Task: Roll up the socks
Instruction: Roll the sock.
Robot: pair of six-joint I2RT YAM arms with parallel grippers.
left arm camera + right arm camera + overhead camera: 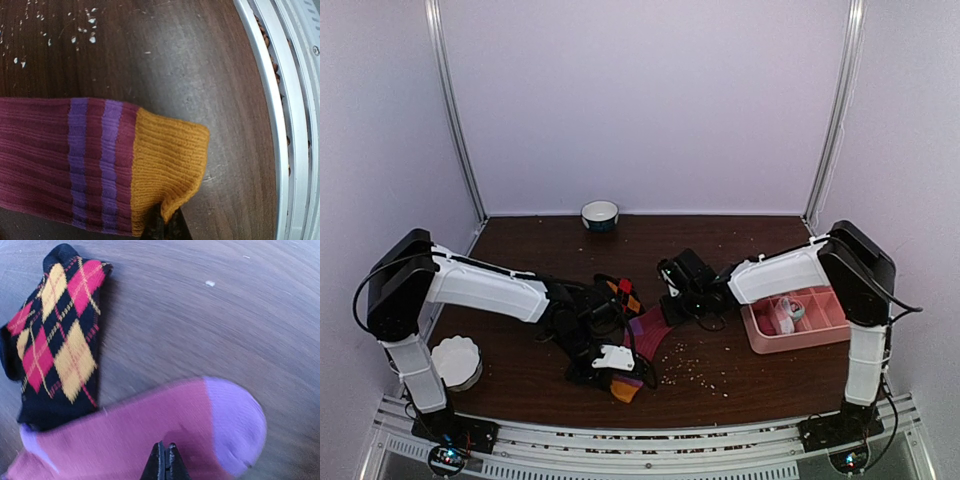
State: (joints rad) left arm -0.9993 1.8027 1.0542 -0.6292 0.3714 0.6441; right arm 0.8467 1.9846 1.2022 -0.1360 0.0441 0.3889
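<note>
The purple-magenta striped sock (648, 328) lies flat at the table's centre, its orange cuff (167, 165) toward the front edge and its lilac toe (235, 422) toward the back. My left gripper (162, 222) is shut on the near edge of that orange cuff. The right gripper (165, 460) hovers over the magenta part close to the toe, fingers pressed together, no fabric visibly between them. The black argyle sock (55, 345) lies just beyond, beside the striped one, also seen in the top view (623, 293).
A pink compartment tray (800, 318) stands at the right. A white fluted dish (457, 360) sits front left and a small blue-and-white bowl (600, 214) by the back wall. Crumbs (695, 365) are scattered. A metal rail (285, 125) runs along the front edge.
</note>
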